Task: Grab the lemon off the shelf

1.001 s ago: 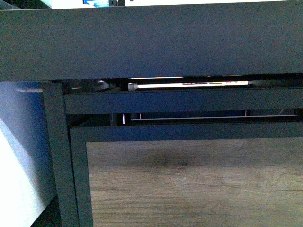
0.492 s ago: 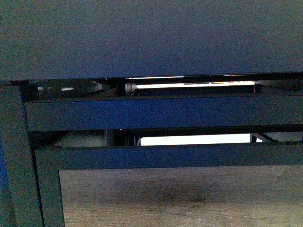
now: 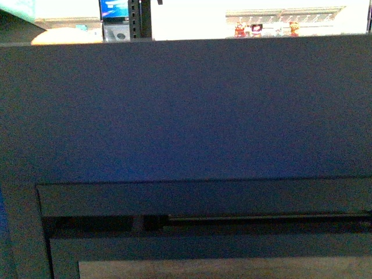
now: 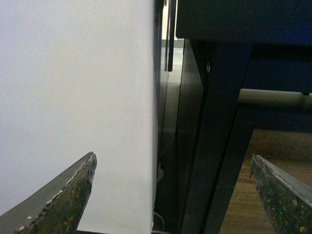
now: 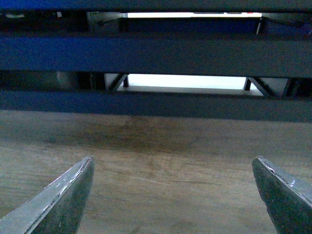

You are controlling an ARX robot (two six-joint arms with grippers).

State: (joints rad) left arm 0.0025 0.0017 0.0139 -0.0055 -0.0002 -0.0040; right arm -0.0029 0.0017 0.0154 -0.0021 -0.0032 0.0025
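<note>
The lemon is out of view in every frame. The shelf's (image 3: 186, 110) black tray deck front fills most of the front view, with a strip of its wood-grain panel at the bottom edge. Neither arm shows there. My left gripper (image 4: 171, 161) is open, close to a black upright post (image 4: 219, 126) of the shelf, with nothing between its fingers. My right gripper (image 5: 173, 163) is open too, facing the wood-grain lower panel (image 5: 161, 156) under two black crossbars (image 5: 156, 53), and holds nothing.
A white flat panel (image 4: 73, 97) stands right beside the shelf's post on the left gripper's side. Above the deck edge, a pale orange rounded shape (image 3: 64, 36) and distant store racks (image 3: 273, 23) show, too small to identify.
The front view has risen: the deck front now fills the frame, the wood panel has dropped to the bottom edge, and the store background shows above the deck.
</note>
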